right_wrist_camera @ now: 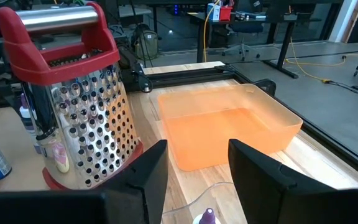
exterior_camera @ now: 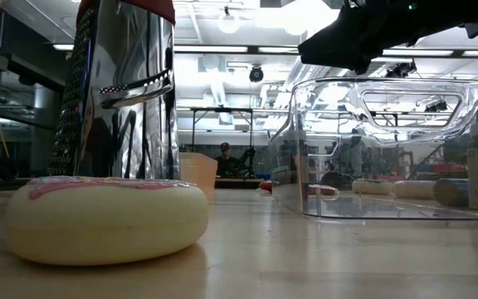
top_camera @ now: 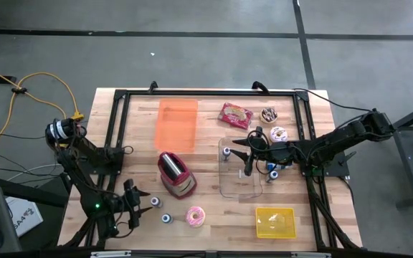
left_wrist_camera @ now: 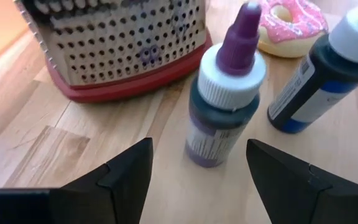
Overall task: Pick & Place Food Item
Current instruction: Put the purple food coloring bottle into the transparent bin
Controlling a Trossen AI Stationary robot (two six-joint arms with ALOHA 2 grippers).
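My left gripper (left_wrist_camera: pixel 197 165) jaws are spread, released, straddling a purple-capped bottle (left_wrist_camera: pixel 221 93). The glossy pink donut (top_camera: pixel 195 216) lies beyond it on the wooden table (top_camera: pixel 214 208). Right jaws gape empty.

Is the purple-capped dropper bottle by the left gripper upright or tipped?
Upright. The purple-capped dropper bottle stands on its base on the wooden table, tip pointing up, between the open fingers of the left gripper, untouched.

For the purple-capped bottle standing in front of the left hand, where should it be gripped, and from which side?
Probably on the dark round body below the white collar of the purple-capped bottle, coming in level from where the open left hand already faces it. It stands upright and the cap tapers, so the body gives the surer hold. The blue-capped bottle stands close on one side, so a straight approach is likely safest.
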